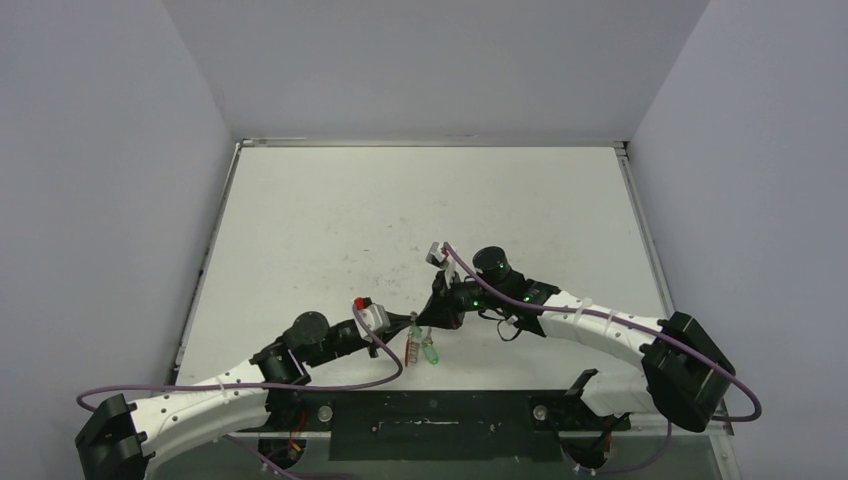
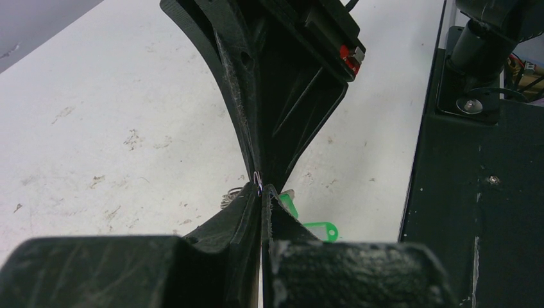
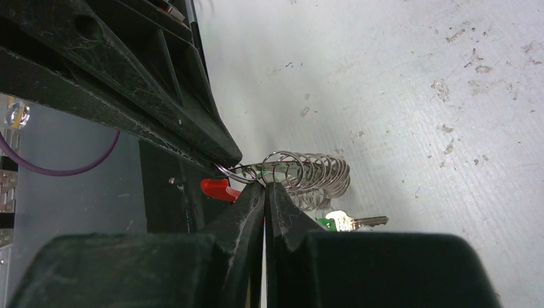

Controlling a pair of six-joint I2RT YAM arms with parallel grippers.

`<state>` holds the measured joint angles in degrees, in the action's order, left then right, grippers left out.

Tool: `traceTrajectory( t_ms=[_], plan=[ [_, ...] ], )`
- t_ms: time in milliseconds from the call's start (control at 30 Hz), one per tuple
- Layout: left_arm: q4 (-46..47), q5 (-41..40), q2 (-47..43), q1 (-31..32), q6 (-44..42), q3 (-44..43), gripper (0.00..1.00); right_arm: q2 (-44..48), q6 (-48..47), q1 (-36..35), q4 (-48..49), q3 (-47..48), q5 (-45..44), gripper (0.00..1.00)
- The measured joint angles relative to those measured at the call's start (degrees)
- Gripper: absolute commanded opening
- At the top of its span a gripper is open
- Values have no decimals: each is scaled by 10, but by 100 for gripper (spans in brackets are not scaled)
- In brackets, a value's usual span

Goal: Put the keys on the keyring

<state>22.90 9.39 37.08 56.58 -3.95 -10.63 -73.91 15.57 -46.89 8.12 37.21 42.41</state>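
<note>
Both pincers meet tip to tip over the table, close to the middle of its near edge. The left pincer is pressed together, its tip nipping a thin wire loop at the end of the keyring. The right pincer is also pressed together and pinches the same end of the ring, just beside the left tip. The ring's silvery coils bunch up beyond the tips, with its red piece under the left tip. The keys and their green tag sit just below the ring; whether they rest on the table I cannot tell.
</note>
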Motion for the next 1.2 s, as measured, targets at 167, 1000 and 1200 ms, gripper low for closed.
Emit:
traceTrajectory(
  t_ms=[167,1000,1200],
  plan=[
    [-1,-2,1,0,-1,0,0,-11,0,0,7,0,7,0],
    [-12,-13,-8,0,-1,11,0,-46,60,-3,175,-70,20,0],
    [-12,-15,-14,0,-1,16,0,-58,93,-17,238,-94,12,0]
  ],
)
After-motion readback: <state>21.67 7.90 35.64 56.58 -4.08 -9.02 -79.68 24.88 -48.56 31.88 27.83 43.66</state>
